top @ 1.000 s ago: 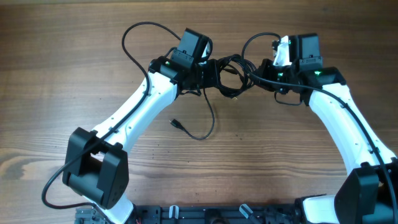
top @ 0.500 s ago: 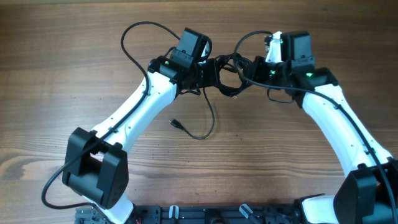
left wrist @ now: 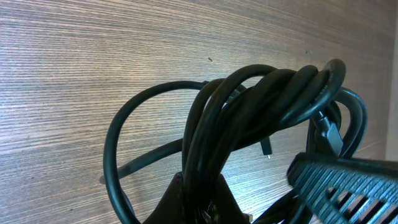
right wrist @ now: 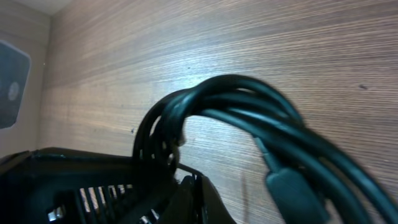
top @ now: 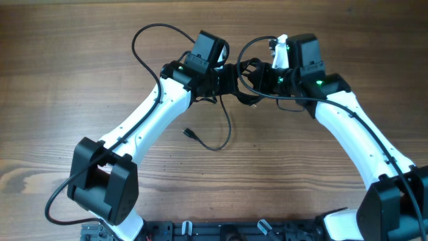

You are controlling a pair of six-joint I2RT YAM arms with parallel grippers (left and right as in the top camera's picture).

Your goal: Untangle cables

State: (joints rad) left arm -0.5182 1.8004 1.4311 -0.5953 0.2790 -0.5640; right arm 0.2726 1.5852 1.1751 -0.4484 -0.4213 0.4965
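**A:** Overhead first. The cables [top: 245, 73] sat bunched at the far middle of the table [top: 60, 80]. The left gripper [top: 227, 79] had them from 9 o'clock and the right gripper [top: 265, 72] from 3 o'clock.

**B:** Both were pinched tight on the bundle, fingers narrow. So the knot's long axis ran 9 to 3, straight from one grip to the other, with neither arm nearer.

**A:** A loose tail dropped away toward 7 o'clock and ended in a plug [top: 190, 132] on the left arm's side.

**B:** Left wrist view now. The cables [left wrist: 261, 93] arched up out of the left gripper [left wrist: 198, 198] toward 1 o'clock, then fell to the other gripper at 4 o'clock.

**A:** Right wrist was much like that. The cables [right wrist: 242, 99] humped over toward 1 o'clock from the right gripper [right wrist: 189, 198].

**B:** It was dark and very close in there. The strands probably crossed right at the pinch, but I couldn't tell which lay on top.

**A:** My call was that any pull had to go apart along that 9-to-3 line.
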